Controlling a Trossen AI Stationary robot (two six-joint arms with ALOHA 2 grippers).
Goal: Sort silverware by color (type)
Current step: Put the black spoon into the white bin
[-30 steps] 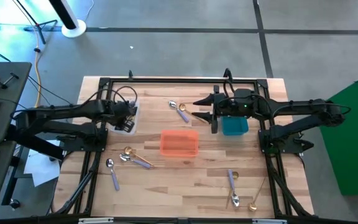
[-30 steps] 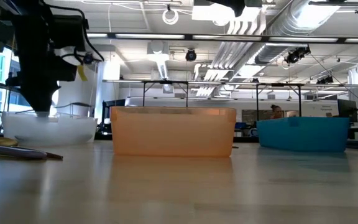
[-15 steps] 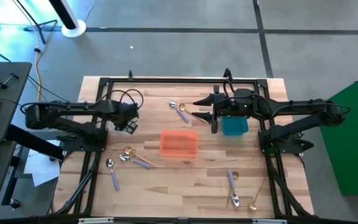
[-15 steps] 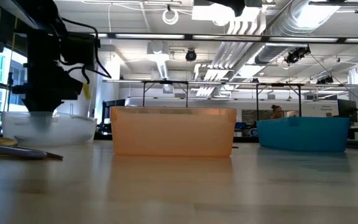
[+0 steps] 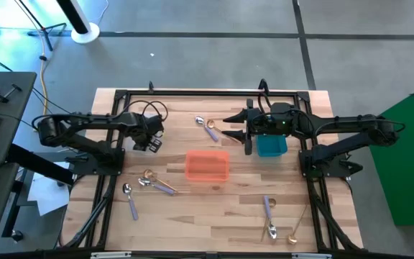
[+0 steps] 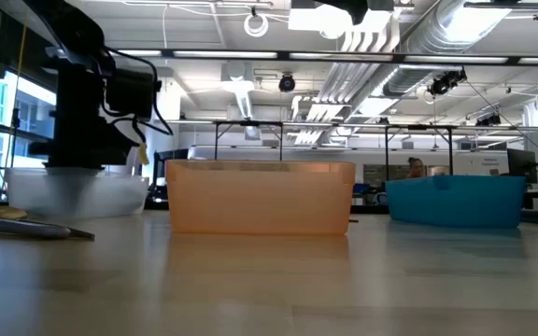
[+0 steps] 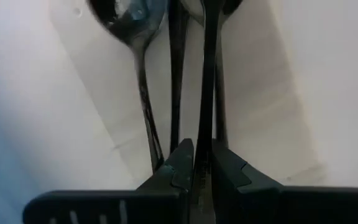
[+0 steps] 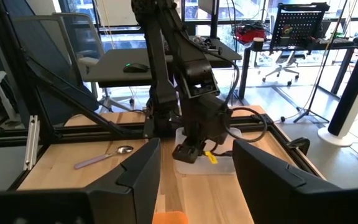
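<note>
The left gripper [image 7: 199, 177] hung over the clear plastic bin [image 6: 26, 191] at about ten o'clock on the table, fingers pinched nearly together on a glossy black spoon [image 7: 205, 81]. It should part them only once the handle lies low among the black spoons [image 7: 138, 68] already inside. The right gripper [image 5: 234, 129] waited partly open and empty beside the teal bin [image 5: 272, 147]; lavender-handled spoons [image 5: 268, 216] lay loose near five o'clock.

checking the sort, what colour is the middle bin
Orange bin, clearest in the high view.

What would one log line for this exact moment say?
left gripper: shut on black spoon, over clear bin | right gripper: open, waiting by teal bin | loose spoons on table
</note>
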